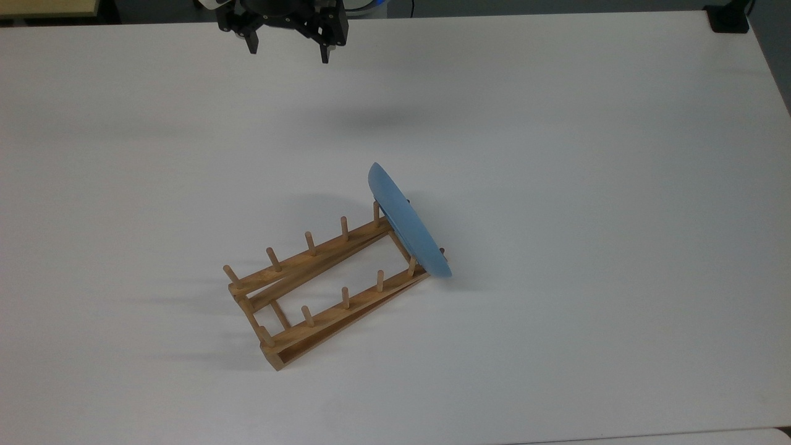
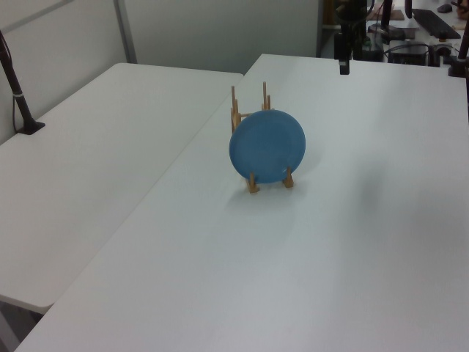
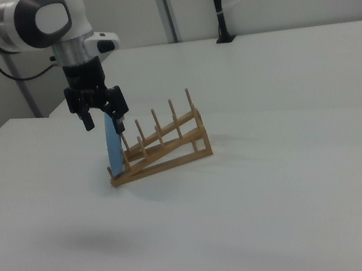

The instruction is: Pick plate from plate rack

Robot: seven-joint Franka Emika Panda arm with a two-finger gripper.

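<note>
**A:** Plate position first. Round light-blue matte plate (image 1: 408,222) stands on edge in the end slot of the light-brown wooden peg rack (image 1: 321,284), at the end toward the top view's right. It leans slightly, and its rim overhangs the rack on both sides.

**B:** Gripper?

**A:** Black two-finger gripper (image 1: 287,52) hangs above the white desk (image 1: 587,154) near the top view's upper edge, well apart from the plate. Fingers (image 1: 325,54) spread, nothing between them.

**B:** Bearing from fingers to plate?

**A:** Down and to the top view's right. In the right view the gripper (image 3: 102,120) overlaps the plate (image 3: 113,147), but that looks like line-of-sight only; the top view shows a clear gap.

**B:** Plate's axis?

**A:** The edge line runs diagonally in the top view, upper left to lower right, across the rack's rails. My judgement: the fingers would have to straddle the upper rim across its thickness, so wrist alignment to that diagonal matters most.
</note>
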